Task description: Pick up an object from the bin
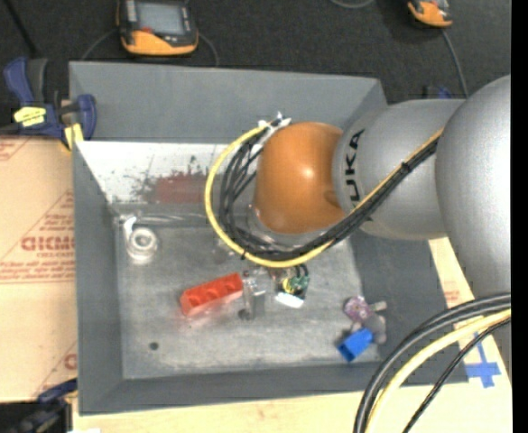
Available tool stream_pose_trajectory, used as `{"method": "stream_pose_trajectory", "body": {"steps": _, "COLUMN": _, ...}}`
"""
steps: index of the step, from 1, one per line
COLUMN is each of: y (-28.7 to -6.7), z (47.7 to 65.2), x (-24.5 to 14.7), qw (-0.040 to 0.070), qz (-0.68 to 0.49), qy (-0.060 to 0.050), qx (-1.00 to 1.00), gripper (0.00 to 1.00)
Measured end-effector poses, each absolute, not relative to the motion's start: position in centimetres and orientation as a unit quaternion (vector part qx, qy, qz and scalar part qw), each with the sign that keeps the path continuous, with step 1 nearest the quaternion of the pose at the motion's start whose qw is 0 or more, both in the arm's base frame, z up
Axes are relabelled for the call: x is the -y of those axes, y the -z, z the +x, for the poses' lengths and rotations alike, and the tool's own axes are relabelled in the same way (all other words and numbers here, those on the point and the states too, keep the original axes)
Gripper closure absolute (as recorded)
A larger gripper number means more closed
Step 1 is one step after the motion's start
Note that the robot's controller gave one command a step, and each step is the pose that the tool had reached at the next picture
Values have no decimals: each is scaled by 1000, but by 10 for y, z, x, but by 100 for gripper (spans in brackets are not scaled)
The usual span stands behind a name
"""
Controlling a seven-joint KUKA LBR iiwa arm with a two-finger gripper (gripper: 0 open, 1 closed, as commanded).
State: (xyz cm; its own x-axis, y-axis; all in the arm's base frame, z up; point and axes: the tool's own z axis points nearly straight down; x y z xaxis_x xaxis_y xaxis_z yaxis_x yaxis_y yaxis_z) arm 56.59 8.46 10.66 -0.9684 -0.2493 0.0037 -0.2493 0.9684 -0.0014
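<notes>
A red toy brick (210,294) lies in the middle of the bin floor, towards the front. My gripper (249,298) reaches down from under the orange cover, its metal fingertips right at the brick's right end. Just right of the fingers lies a small green and white thing (292,287). Whether the fingers touch the brick is hidden.
A clear tape roll (141,242) sits at the left of the bin. A small purple piece (357,309) and a blue block (356,344) lie at the front right. The arm and its cables cover the bin's back right.
</notes>
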Motion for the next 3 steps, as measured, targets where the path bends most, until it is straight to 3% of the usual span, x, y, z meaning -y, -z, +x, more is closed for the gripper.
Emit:
{"method": "stream_pose_trajectory", "body": {"steps": 1, "y": -110, "z": 568, "x": -87, "qw": -2, "qz": 125, "qy": 1, "qx": 992, "gripper": 100}}
{"method": "stream_pose_trajectory", "body": {"steps": 2, "y": -79, "z": 591, "x": -103, "qw": -5, "qz": 246, "qy": -1, "qx": 969, "gripper": 100}}
{"method": "stream_pose_trajectory", "body": {"steps": 3, "y": -228, "z": 623, "x": -92, "qw": -7, "qz": 237, "qy": -1, "qx": 971, "gripper": 100}}
